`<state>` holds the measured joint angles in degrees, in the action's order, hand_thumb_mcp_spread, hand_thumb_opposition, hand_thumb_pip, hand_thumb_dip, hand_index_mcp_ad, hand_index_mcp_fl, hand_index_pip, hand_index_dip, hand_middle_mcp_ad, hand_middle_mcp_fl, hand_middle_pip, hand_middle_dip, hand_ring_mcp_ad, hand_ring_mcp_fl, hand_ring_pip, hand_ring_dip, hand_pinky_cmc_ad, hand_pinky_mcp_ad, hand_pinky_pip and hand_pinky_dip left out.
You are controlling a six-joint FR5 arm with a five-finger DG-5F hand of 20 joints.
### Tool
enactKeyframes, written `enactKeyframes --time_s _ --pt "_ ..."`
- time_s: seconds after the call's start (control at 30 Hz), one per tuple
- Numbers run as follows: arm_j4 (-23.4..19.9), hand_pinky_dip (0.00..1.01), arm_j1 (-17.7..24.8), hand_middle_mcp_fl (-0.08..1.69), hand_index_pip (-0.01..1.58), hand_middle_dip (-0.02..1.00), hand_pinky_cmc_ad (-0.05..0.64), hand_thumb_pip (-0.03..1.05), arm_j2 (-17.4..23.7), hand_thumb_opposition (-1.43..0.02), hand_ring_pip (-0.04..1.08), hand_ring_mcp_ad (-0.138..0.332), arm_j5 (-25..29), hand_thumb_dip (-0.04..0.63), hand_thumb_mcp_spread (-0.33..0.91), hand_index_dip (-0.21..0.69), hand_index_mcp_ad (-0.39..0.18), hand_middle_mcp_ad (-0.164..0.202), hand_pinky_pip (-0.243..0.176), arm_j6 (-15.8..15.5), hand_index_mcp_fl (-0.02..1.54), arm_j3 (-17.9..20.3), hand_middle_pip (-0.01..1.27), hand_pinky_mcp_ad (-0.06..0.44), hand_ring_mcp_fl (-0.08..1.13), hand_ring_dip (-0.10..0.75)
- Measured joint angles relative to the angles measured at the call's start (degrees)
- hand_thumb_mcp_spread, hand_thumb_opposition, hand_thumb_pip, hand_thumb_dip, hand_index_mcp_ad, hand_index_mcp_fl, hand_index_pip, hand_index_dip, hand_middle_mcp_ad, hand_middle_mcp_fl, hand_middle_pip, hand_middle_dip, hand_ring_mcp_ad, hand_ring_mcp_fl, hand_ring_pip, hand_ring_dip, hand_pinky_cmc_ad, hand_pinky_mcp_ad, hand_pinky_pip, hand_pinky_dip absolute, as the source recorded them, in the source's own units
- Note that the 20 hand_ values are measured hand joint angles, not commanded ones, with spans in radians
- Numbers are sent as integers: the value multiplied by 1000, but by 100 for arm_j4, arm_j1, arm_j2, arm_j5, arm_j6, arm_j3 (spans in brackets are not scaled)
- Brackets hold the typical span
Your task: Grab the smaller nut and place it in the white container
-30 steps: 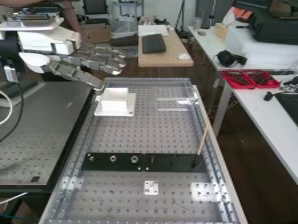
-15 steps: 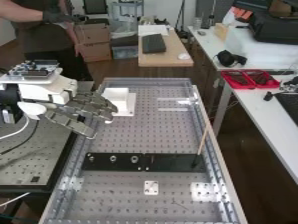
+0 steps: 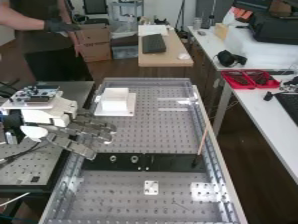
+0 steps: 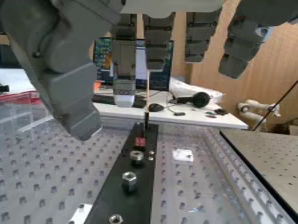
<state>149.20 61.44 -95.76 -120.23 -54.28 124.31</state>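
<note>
A robotics lab or workshop, judging by the perforated metal surface (image 3: pixel 159 137), the white robot arm (image 3: pixel 53 114) topped with a bare circuit board (image 3: pixel 36 94), the monitor (image 4: pixel 103 57) and cardboard boxes (image 3: pixel 93 37) (stacked rather casually behind).

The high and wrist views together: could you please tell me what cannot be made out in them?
- Black bar, high view: one end is hidden by the hand.
- White container, high view: too small to tell what is inside.
- Smaller nut, wrist view: what lies beneath is cut off by the picture's edge.
</note>
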Motion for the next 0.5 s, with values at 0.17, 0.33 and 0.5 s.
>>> enactKeyframes --time_s 0.17,0.33,0.5 --pt "-204 182 -32 51 1288 222 429 712 -145 -819 82 162 -33 206 351 227 -86 26 -75 32 -9 35 138 323 0 101" --pt "-302 182 -47 54 1382 222 412 712 -273 -819 82 162 -90 206 351 227 -86 26 -75 -38 -5 25 136 319 0 101" --pt "-353 182 -56 51 1443 222 417 723 -394 -819 82 159 -180 206 351 229 -86 26 -75 -167 -10 4 136 319 0 101"
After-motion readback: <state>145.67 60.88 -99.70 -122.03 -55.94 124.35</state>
